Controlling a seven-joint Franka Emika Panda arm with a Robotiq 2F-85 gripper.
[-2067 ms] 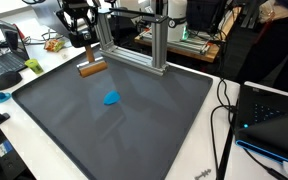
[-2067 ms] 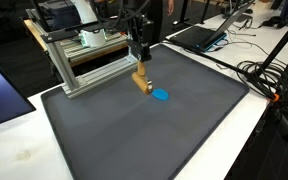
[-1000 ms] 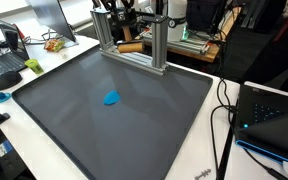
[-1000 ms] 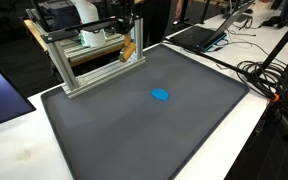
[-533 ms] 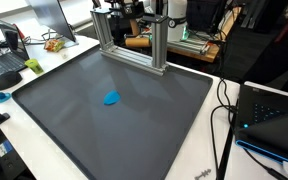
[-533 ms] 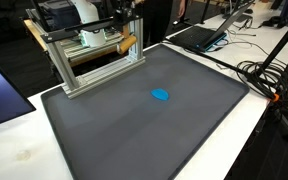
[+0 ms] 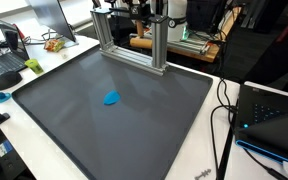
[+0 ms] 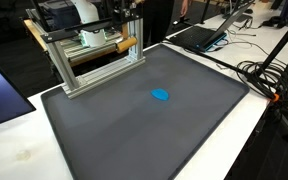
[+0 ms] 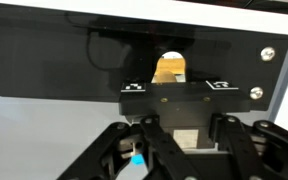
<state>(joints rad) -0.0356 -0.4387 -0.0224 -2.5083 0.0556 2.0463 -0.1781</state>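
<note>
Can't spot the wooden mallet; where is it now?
In both exterior views the wooden mallet hangs in the gripper, between the posts of the metal frame at the far edge of the mat.

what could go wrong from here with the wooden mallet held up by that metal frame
1. The wooden mallet hangs in the gripper right among the posts of the aluminium frame. A small sideways move might knock it against a post.
2. In an exterior view the mallet sticks out sideways past the fingers. A bump could probably twist it loose, and it might drop behind the frame.
</note>
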